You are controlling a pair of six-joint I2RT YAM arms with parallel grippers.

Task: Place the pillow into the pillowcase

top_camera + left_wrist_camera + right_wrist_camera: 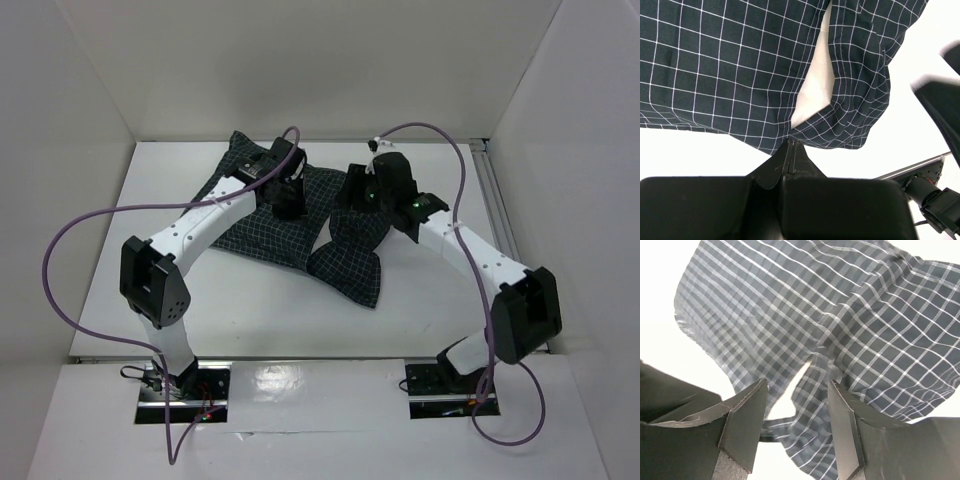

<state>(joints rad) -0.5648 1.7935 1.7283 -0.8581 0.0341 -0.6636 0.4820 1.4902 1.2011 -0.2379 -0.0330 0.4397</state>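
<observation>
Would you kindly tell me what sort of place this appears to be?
Likely a robotics test cell: plain white enclosure walls, two table-mounted white robot arms, trailing purple cables.

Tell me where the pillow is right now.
The pillow is mostly inside the pillowcase at the far middle of the table; the left wrist view shows only a cream sliver through the case's slit, beyond the shut left claw.

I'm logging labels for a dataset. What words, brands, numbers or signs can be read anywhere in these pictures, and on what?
None can be read.
The pillowcase shows only its white grid.
The visible sliver of the pillow is plain cream, with no print in view.
The arms show no legible markings.
</observation>
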